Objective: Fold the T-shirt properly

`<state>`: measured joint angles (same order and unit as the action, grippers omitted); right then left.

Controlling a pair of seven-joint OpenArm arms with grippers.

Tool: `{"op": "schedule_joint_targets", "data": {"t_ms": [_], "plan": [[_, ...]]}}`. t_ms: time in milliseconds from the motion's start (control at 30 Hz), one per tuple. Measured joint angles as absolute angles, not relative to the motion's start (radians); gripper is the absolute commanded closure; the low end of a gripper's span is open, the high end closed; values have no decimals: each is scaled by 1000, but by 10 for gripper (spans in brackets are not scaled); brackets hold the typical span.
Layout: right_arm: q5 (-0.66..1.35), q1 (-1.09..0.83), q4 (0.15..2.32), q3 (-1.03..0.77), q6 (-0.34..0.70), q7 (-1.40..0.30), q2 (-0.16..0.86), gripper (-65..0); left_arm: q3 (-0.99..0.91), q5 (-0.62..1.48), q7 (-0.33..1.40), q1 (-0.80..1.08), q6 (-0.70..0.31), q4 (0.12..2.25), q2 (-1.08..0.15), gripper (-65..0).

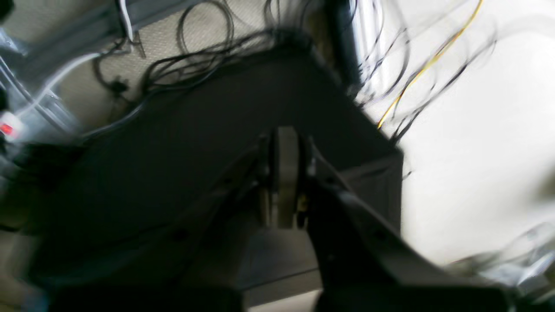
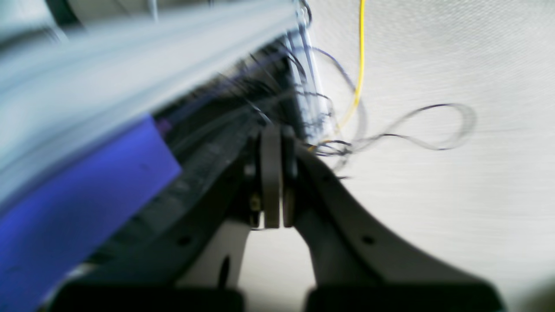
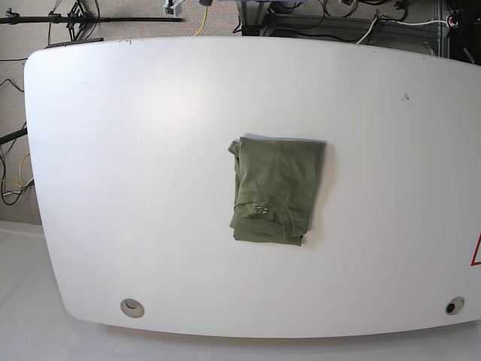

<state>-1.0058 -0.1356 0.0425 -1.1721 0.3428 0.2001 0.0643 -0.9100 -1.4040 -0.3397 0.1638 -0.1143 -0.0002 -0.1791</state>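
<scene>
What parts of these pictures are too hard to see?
- T-shirt, base view: folded, so its sleeves and underside are hidden by its own layers; the small label is too tiny to read.
- Arms, base view: both out of frame.
- Left wrist view: blurred; the dark shape behind the left tool cannot be identified.
- Right wrist view: blurred; the blue block beside the right tool cannot be named.
- Both wrist views: no T-shirt in sight.

Left gripper (image 1: 286, 182): jaws pressed together, pads meeting, nothing between them. Right gripper (image 2: 273, 182): jaws likewise closed flat, empty. Neither arm appears in the base view.
</scene>
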Motion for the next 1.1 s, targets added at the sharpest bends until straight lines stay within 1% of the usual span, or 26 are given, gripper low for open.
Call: {"op": "schedule_joint_targets", "data": {"t_ms": [33, 67, 100, 200, 267, 500, 667, 800, 1100], "plan": [[-1028, -132, 38, -1160, 297, 201, 58, 0, -899, -1415, -342, 155, -66, -1, -179, 0], [-1050, -128, 32, -1148, 269, 199, 51, 0, -888, -1420, -345, 141, -9, 0, -181, 0], [-1056, -122, 30, -1144, 255, 198, 46, 0, -882, -1421, -353, 128, 23, 0, -185, 0], [-1101, -109, 25, -1143, 249, 177, 30, 0, -863, -1433, -360, 77, 78, 2, -201, 0], [-1105, -101, 25, -1143, 234, 168, 20, 0, -857, -1432, -363, 56, 95, 6, -204, 0], [-1115, -80, 26, -1143, 239, 165, 9, 0, -855, -1433, -315, 46, 86, 2, -188, 0], [-1113, -76, 26, -1143, 236, 162, 8, 0, -854, -1448, -315, 56, 70, 0, -149, 0], [-1111, -73, 26, -1143, 236, 161, 9, 0, -854, -1446, -316, 48, 78, 0, -121, 0], [-1099, -76, 26, -1144, 236, 167, 8, 0, -854, -1447, -321, 47, 79, 0, -111, 0]]}}
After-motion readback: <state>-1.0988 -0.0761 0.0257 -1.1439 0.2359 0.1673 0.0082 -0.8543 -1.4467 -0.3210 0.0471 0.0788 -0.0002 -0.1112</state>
